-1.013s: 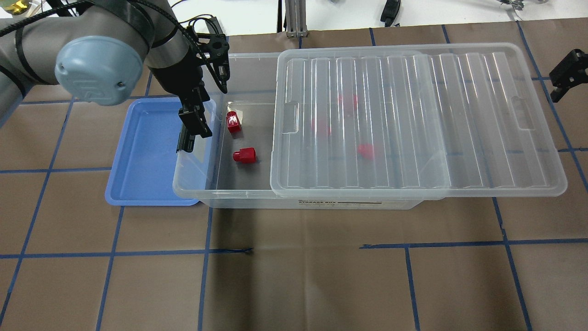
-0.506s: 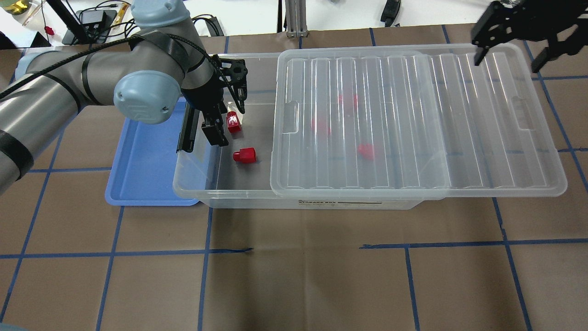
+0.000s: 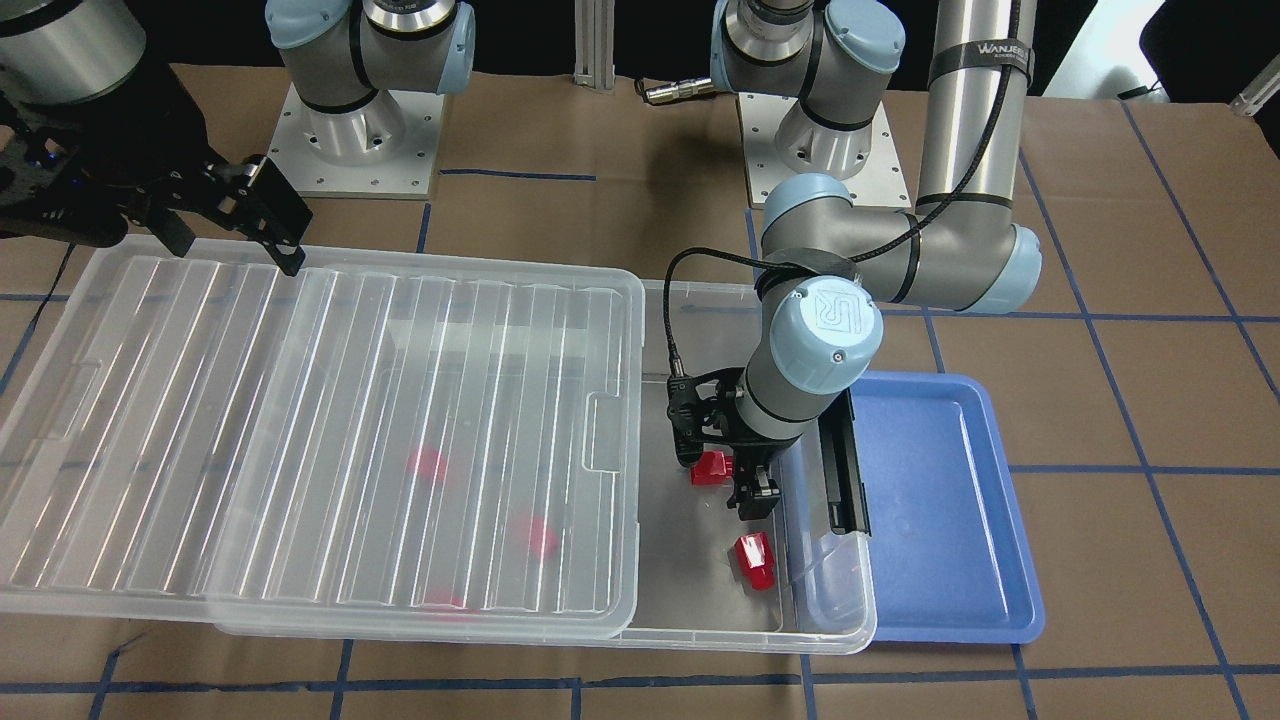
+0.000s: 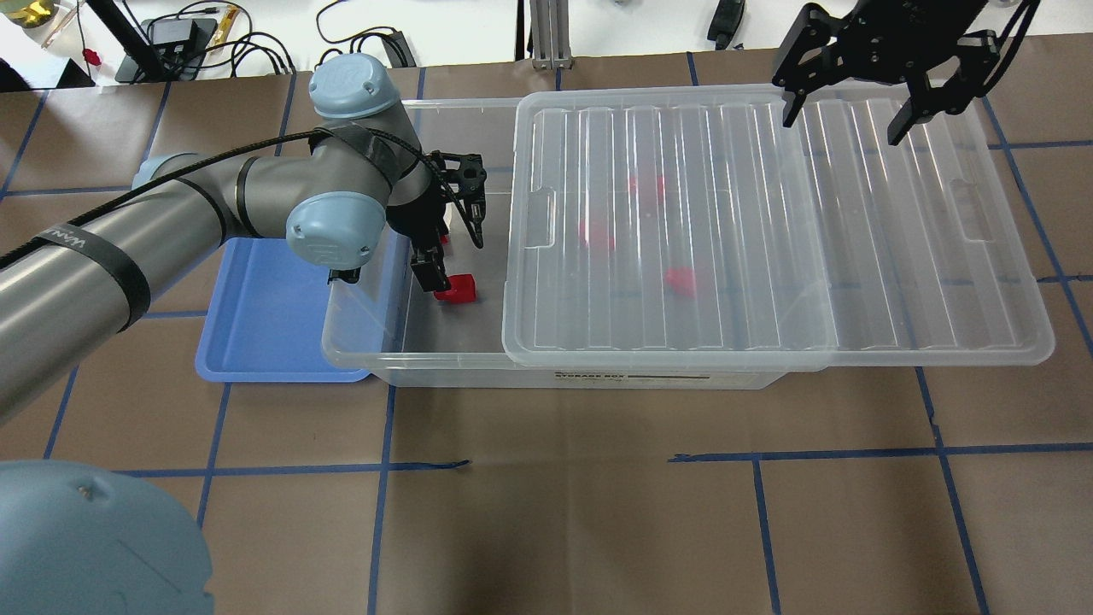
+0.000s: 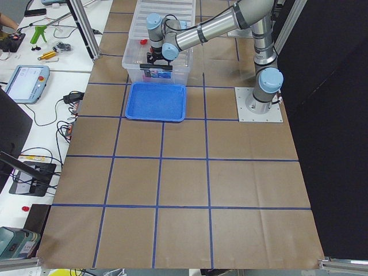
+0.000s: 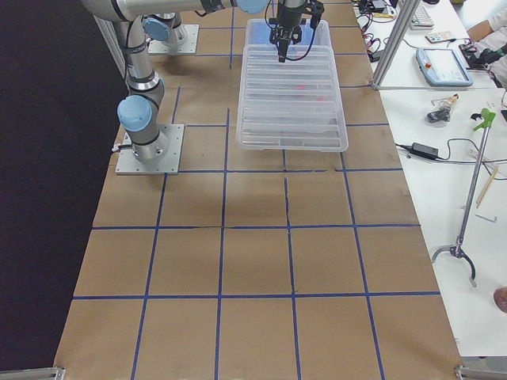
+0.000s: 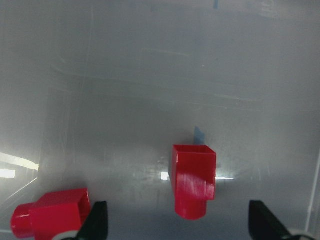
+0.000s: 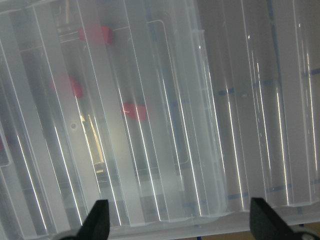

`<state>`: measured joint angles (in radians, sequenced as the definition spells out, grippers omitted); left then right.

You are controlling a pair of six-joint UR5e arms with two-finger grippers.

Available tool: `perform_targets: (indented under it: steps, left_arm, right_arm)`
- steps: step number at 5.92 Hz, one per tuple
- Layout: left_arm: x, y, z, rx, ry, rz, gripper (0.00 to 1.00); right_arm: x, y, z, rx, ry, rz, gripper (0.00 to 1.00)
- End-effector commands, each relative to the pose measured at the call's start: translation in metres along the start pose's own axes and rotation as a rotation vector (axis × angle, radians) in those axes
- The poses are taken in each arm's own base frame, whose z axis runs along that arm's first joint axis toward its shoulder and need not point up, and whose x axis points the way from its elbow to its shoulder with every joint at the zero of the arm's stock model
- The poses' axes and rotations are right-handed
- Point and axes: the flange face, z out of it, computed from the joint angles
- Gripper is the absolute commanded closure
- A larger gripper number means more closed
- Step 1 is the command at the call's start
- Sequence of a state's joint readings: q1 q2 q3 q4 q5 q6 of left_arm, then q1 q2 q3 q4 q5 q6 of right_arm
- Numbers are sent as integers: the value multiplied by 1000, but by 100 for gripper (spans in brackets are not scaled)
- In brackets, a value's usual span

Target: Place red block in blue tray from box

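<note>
Brown-paper table | left pincer open, now over red block in box | right pincer open, arrived above lid

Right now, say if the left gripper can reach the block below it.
Probably yes: the left gripper hangs open in the box's uncovered end, block centred between its fingers, lid clear of it.

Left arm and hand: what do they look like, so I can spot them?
The left arm has silver-grey tubes, pale blue round joint caps, one bearing a logo, a black cable alongside and a black lettered strap. Its left hand is black, with two fingers.
</note>
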<state>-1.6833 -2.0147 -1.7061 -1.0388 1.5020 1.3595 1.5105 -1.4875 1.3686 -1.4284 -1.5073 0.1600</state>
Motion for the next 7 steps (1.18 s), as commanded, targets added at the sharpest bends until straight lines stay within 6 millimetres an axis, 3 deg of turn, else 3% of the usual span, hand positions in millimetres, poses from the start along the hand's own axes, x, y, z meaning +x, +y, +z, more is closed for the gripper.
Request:
perform_targets:
  steps: [1,2,3,5,6,7]
  left_arm:
    - [2,-10,23,-11,26,16,3]
    - [1,-16,37,-12,28,25,4]
    - [0,-15,46,-17,39,25,13]
    - [-1,-14,43,-17,35,32,74]
    - [-2,-14,37,-20,21,27,85]
    - [-5,-15,22,-19,1,26,88]
  right_arm:
    - [0,4,14,-20,7,-3,0]
    - [0,3,14,-14,9,-3,0]
    - [0,2,16,-21,13,-4,0]
    - [1,4,16,-26,20,5,0]
    - [2,8,14,-14,64,-6,0]
    - [-2,8,15,-9,70,-10,0]
